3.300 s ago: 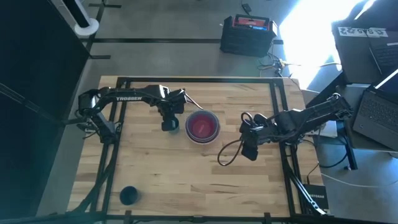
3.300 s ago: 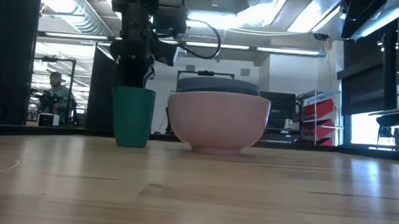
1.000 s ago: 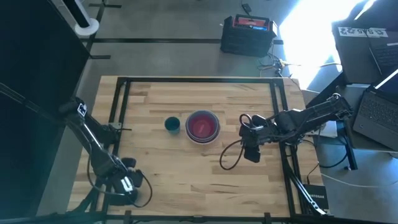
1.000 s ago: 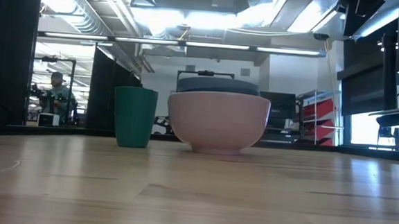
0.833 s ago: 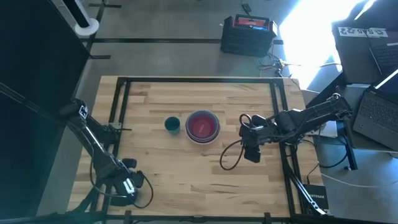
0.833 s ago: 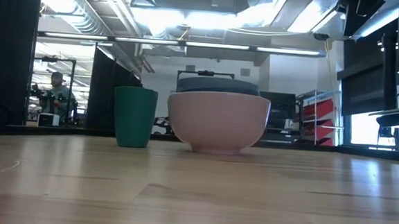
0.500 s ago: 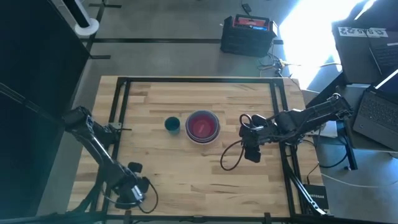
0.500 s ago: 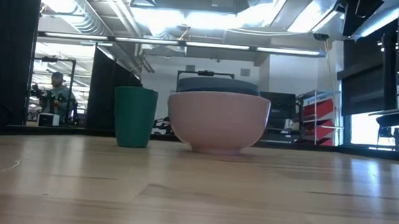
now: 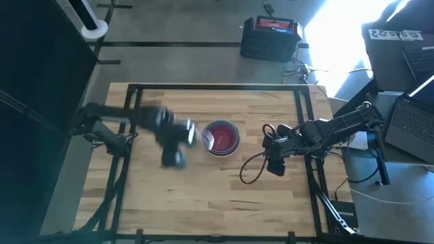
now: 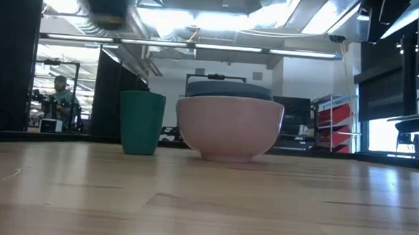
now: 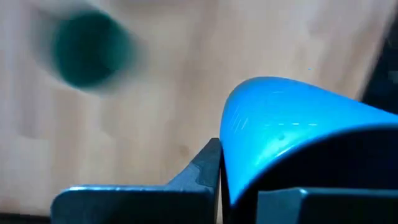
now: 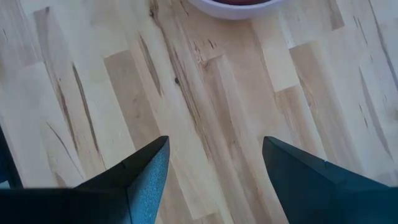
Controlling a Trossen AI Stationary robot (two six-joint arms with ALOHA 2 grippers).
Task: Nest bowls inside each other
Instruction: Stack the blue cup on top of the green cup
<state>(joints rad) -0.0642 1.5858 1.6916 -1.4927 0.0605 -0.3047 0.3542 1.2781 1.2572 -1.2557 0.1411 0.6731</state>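
Observation:
A pale pink bowl (image 10: 228, 129) stands on the table's middle with a grey-blue bowl (image 10: 229, 92) and a red bowl (image 9: 220, 137) nested in it. Left of it stands a tall dark teal cup (image 10: 141, 122), blurred in the left wrist view (image 11: 87, 46). My left gripper (image 9: 173, 157), blurred, hangs near and left of the stack, shut on a blue cup. My right gripper (image 9: 271, 166) waits open to the right of the stack, above bare wood (image 12: 214, 168). My left gripper holds the blue cup by its rim (image 11: 242, 143). One finger (image 11: 202, 171) lies against the outside of the wall; the other seems to be inside, hidden by the cup. The fingers point down from above. The cup is lifted clear of the table.
The wooden table top (image 9: 217, 196) lies bare along its near half. A black frame (image 9: 129, 95) runs around the edges. A cable (image 9: 247, 169) loops below my right gripper. A laptop (image 9: 410, 118) and a black case (image 9: 270, 37) sit beyond the table.
My left gripper has shut on the blue cup at the table's near left corner. It has lifted the cup clear and swung fast toward the far side and the right, up to the standing teal cup and the stack. My right arm has kept still.

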